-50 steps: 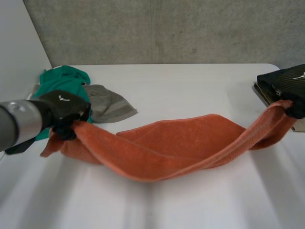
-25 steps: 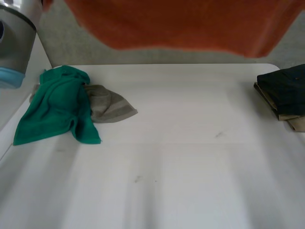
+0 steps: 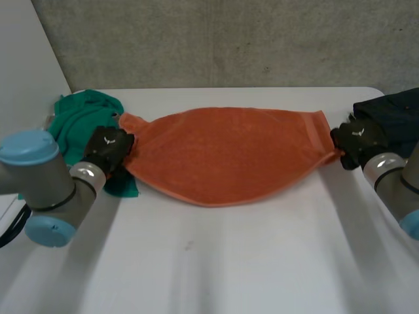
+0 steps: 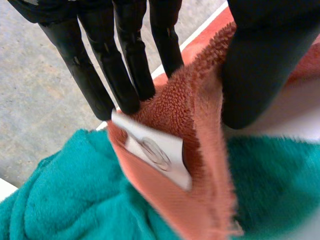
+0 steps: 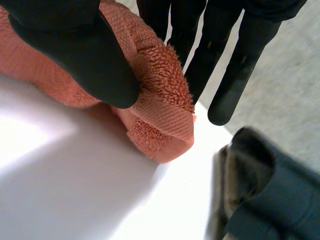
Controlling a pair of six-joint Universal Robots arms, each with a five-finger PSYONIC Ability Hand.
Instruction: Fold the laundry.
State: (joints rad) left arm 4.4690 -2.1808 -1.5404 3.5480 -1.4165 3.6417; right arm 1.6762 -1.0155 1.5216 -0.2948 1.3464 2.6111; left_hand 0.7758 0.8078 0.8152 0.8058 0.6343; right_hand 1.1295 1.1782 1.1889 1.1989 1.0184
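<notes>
An orange towel (image 3: 222,154) lies spread flat across the far half of the white table (image 3: 216,261), stretched between my two hands. My left hand (image 3: 108,149) is at its left corner; in the left wrist view that corner (image 4: 200,100), with a white label (image 4: 155,150), stands pinched between the straight fingers (image 4: 125,75) and the thumb (image 4: 265,60). My right hand (image 3: 357,137) is at the right corner. In the right wrist view the thumb (image 5: 75,45) presses that corner (image 5: 160,80) against the fingers (image 5: 230,75).
A green cloth (image 3: 78,124) lies bunched under and behind my left hand, and shows beneath the towel corner (image 4: 60,200). A dark folded stack (image 3: 393,118) sits at the table's right edge, close beside my right hand (image 5: 270,200).
The towel hung sagging between the hands, then was swung high above the table. It now lies spread flat farther back, with both hands still a little above the table.
</notes>
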